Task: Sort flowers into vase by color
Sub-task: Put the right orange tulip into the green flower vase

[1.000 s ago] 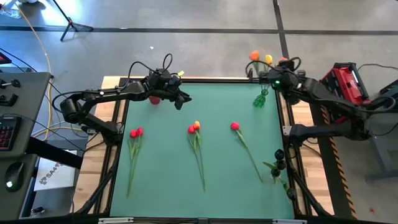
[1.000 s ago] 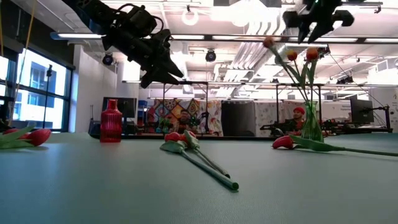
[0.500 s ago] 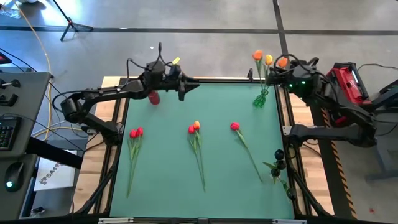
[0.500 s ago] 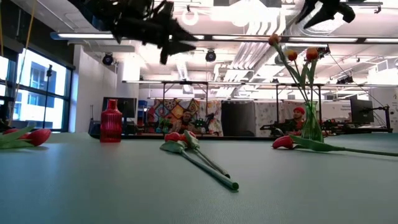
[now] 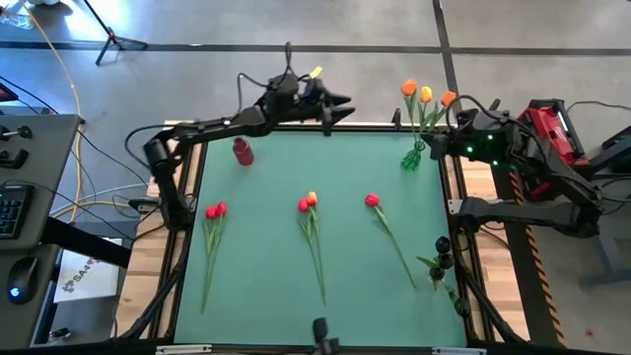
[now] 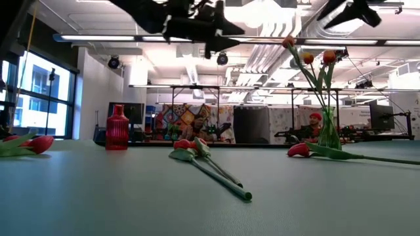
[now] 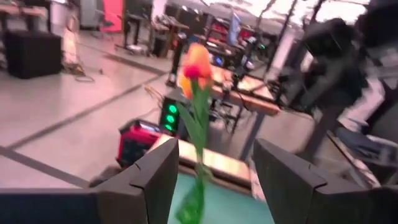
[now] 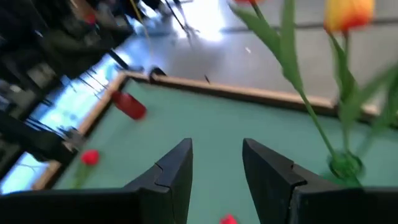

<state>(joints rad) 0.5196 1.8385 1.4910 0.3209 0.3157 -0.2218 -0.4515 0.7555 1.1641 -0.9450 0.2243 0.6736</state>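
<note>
Left gripper (image 5: 342, 103) up high over the far edge of the green tabletop (image 5: 345, 286), fingers (image 7: 155, 180) spread open with nothing between them. Right gripper (image 5: 441, 144) off at the far right corner, just beside the green glass vase (image 5: 413, 158), fingers (image 8: 171, 171) parted and empty too.

Three tulips standing in that vase (image 6: 328, 134): orange (image 5: 405, 88), yellow (image 5: 426, 95), orange again (image 5: 449, 99). Red vase (image 5: 242, 151) at the far left (no flowers in it).

Flat on the tabletop, heads toward the far side: two red tulips (image 5: 215, 210) close together on the left, a red and orange pair (image 5: 308, 202) touching at mid-table, a lone red tulip (image 5: 373, 200) to the right with its stem slanting toward the near right corner.
</note>
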